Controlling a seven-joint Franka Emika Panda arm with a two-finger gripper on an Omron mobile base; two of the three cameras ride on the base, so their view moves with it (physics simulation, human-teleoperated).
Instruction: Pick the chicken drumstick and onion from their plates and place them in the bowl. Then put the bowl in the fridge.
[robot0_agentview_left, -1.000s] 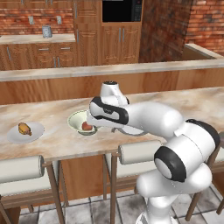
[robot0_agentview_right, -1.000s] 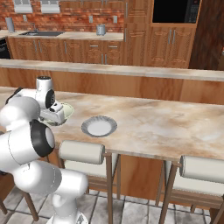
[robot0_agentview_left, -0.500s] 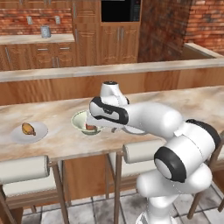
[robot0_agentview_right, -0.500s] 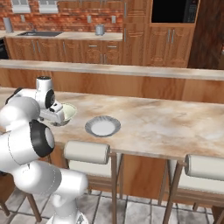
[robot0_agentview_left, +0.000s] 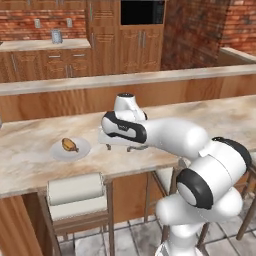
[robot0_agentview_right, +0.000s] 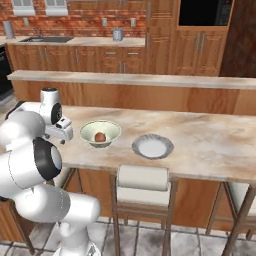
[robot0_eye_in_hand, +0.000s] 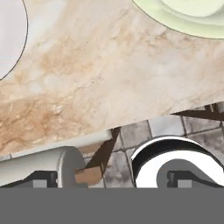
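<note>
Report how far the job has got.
Done: the small reddish-brown onion lies in the wide pale greenish-cream bowl, and one flat light-grey plate is bare. In hand: nothing; the gripper hangs with jaws open between bowl and second plate. Left: the golden-brown chicken drumstick sits on that plate, not yet in the bowl, and the bowl must go in the fridge.

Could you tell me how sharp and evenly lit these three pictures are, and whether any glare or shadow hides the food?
Left base view: soft, even rendered light, no glare; the chicken drumstick reads clearly on its plate. Right base view: equally flat light; the onion sits plainly visible in the bowl. Hand view: sharp marble counter close up, with no strong shadows.
</note>
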